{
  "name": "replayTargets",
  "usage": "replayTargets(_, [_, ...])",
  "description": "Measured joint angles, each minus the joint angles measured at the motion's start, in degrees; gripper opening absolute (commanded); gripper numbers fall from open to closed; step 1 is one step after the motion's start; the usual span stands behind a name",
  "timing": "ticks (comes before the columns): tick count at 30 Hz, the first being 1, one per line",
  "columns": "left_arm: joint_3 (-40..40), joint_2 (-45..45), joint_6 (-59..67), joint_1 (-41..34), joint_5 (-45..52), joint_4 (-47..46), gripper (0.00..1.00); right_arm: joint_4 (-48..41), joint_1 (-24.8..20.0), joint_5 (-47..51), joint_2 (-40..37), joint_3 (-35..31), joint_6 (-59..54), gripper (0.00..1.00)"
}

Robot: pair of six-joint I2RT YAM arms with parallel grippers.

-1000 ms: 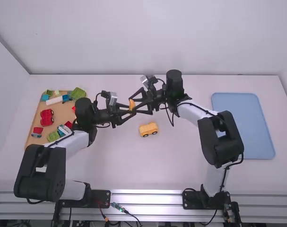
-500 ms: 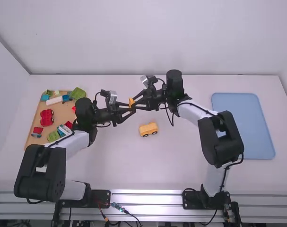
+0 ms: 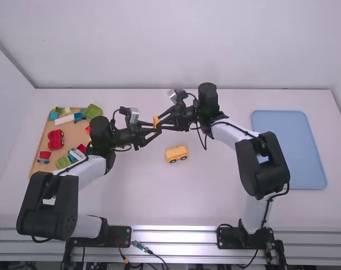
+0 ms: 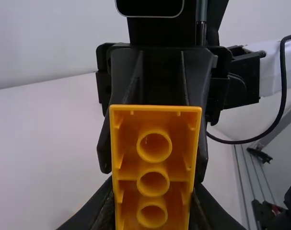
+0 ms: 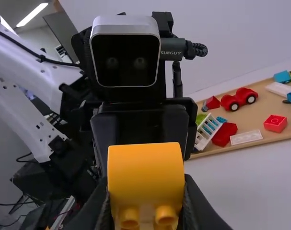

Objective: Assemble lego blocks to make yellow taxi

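One yellow block: held clear of the bench, on the far-edge side of the car base; hollow side faces the left wrist camera.
Left gripper: fingers closed to the block's width, one on each side, gripping it.
Right gripper: likewise closed on the same block, from the opposite side. I judge the load shared.
Yellow car base: standing on its wheels, about halfway between the bench's left and right edges, ungripped.
Wooden tray: by the bench's left edge, carrying loose bricks and a red car.
Blue tray: by the bench's right edge.
Step in hand: a handover or regrip, in my judgement; the block is not seated on the base.
Next move: I need one gripper to open and back straight off while the other holds firm; after that, the block turned studs-up and lined up over the base.
Risk noted: an early release could drop the block; pulling with both closed could twist it out of line.
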Motion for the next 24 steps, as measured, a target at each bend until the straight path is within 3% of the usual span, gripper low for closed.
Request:
replayTargets(4, [-0.02, 0.02, -0.22, 0.00, -1.49, -1.44, 0.64, 0.07, 0.00, -0.39, 0.00, -0.02, 0.07, 0.00])
replayTargets(7, [0.00, 0.02, -0.11, -0.02, -2.21, -1.38, 0.99, 2.97, 0.02, -0.72, 0.00, -0.02, 1.20, 0.00])
replayTargets(15, [0.00, 0.02, 1.14, 0.09, -2.56, -5.79, 0.99, 15.04, -2.23, -1.07, 0.02, 0.07, 7.67, 0.00])
replayTargets(20, [0.50, 0.00, 4.98, 0.11, -2.97, -16.61, 0.99, 12.63, -10.36, -0.81, 0.02, 0.07, 9.16, 0.00])
replayTargets(24, [5.38, 0.02, 9.99, -0.13, -5.97, -31.80, 0.99, 7.98, -18.23, 2.73, 0.00, 0.11, 8.52, 0.00])
